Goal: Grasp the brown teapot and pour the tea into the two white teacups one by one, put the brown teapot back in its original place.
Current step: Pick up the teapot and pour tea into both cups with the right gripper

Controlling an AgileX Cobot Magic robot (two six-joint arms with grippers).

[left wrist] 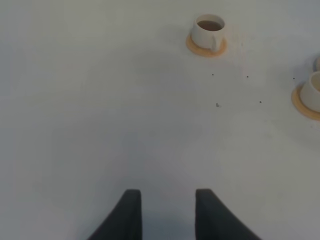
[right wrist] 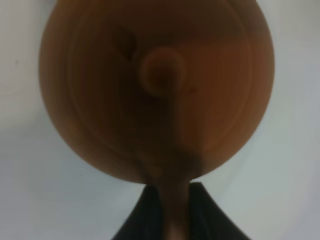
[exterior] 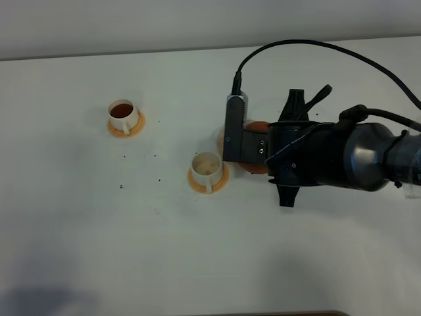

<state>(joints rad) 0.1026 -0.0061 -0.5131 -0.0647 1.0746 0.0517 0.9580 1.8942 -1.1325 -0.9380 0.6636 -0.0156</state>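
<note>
While the right end effector (right wrist: pixel 175 212) was closed on the handle (right wrist: pixel 173 192) of the brown teapot (right wrist: pixel 155 85), the left end effector (left wrist: pixel 167 215) hung open above the surface (left wrist: pixel 100 125); the teapot was just beside one white teacup (exterior: pixel 206 167).

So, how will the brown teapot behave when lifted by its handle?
The brown teapot looks like matte clay: probably rigid, not slippery, yet breakable. Held only by its stubby handle in the right end effector, the round body may twist downward.

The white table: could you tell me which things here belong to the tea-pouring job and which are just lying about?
Job: brown teapot, tea-filled teacup, second teacup.
Lying about: dark specks on the table.
</note>
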